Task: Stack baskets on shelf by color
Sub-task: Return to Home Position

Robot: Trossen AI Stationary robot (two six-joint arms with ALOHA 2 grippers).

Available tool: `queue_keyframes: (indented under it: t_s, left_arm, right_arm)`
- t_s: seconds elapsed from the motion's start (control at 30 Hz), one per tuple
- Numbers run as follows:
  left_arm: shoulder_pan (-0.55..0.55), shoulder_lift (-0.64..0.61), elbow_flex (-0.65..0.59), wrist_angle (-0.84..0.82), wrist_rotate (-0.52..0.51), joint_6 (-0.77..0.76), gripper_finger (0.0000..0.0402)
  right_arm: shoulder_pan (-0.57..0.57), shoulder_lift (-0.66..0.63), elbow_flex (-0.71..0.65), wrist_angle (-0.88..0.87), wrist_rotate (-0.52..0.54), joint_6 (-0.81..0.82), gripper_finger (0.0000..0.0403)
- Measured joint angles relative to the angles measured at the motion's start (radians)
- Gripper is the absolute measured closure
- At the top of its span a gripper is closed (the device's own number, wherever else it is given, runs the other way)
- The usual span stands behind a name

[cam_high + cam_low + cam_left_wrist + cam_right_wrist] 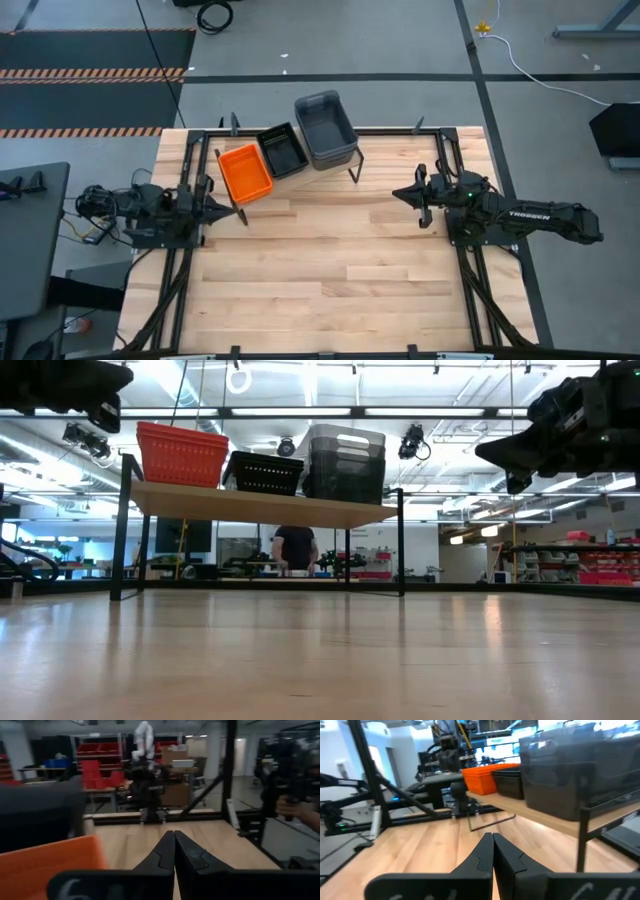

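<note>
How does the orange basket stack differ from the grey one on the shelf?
The orange stack is bright and lower; the grey stack is dark, taller and wider. Orange sits at the shelf end nearer the left arm, grey at the other end. Both stand upright on it, flanking the black baskets.

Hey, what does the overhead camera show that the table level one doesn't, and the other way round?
Only the high view: the left tool and right tool whole, each at its side of the table. Only the low view: the open gap under the shelf, with a person standing beyond. Both: orange baskets, black baskets and grey baskets side by side on the shelf.
</note>
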Motion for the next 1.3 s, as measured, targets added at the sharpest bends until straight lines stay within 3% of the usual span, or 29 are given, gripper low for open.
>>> queue_keyframes:
  t_s: [0.3, 0.6, 0.9, 1.03, 1.17, 1.3]
  left_arm:
    - [0.0, 0.001, -0.148, 0.205, 0.069, 0.042, 0.0398]
    - [0.0, 0.001, -0.16, 0.218, 0.132, 0.054, 0.0397]
    - [0.0, 0.001, -0.16, 0.213, 0.145, 0.048, 0.0396]
    - [0.0, 0.001, -0.16, 0.213, 0.138, 0.056, 0.0396]
    - [0.003, 0.001, -0.16, 0.23, 0.031, 0.06, 0.0398]
    - [0.002, 0.001, -0.16, 0.244, 0.08, 0.074, 0.0396]
  right_arm:
    - [0.032, 0.007, 0.0, 0.034, 0.032, -0.035, 0.0395]
    - [0.059, 0.007, 0.0, 0.087, 0.06, -0.082, 0.0393]
    - [0.063, 0.01, 0.0, 0.091, 0.059, -0.013, 0.0394]
    - [0.101, 0.011, 0.0, 0.154, 0.118, 0.006, 0.0397]
    - [0.165, 0.031, 0.0, 0.156, 0.242, -0.022, 0.0397]
    - [0.232, 0.065, 0.0, 0.201, 0.276, -0.038, 0.0397]
